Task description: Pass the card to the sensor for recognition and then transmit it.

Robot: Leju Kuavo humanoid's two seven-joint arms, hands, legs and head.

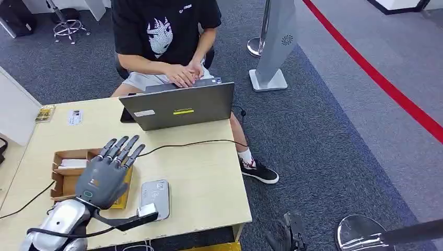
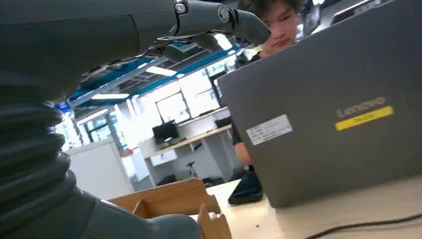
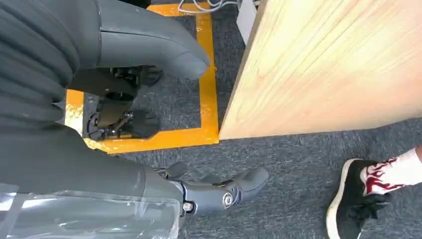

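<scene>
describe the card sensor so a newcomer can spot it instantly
Start at the light wooden table and find its near edge, opposite the grey laptop. The card sensor lies flat there, just right of the wooden box. It is the only small grey rounded pad.

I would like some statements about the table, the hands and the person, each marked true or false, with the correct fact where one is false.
1. The left hand is over the wooden box with its fingers spread and nothing in it. True.
2. The grey sensor pad lies on the table, beside the box. True.
3. The laptop is closed flat. False: it stands open, its lid back toward the robot.
4. The right hand rests on the table. False: it hangs beside the table, over the carpet.
5. The person has hands at the laptop keyboard. True.
</scene>
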